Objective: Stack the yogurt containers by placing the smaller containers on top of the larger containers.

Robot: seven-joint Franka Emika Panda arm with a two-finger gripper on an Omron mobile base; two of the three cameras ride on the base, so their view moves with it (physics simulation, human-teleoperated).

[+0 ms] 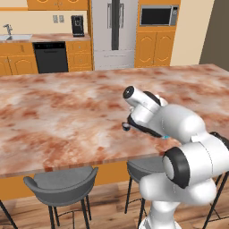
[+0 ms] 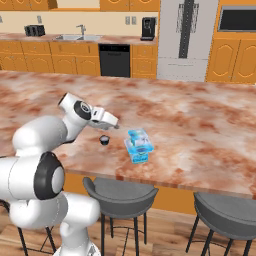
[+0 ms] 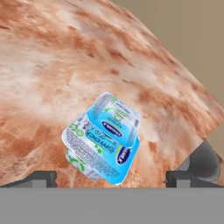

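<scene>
I see the small light-blue boxy yogurt pack [image 3: 114, 118] already sitting askew on the wide green-marked light-blue pack [image 3: 89, 155]. My gripper [image 3: 111, 178] is released, empty. Just beside that stack, the tiny dark round cup [image 2: 104, 140] remains; nudging could topple everything.

Gripper [image 2: 117, 126] low, jaws wide apart.

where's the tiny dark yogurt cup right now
In the right base view the tiny dark cup stands on the marble counter near its front edge, left of the stacked blue packs, below the hand.
</scene>
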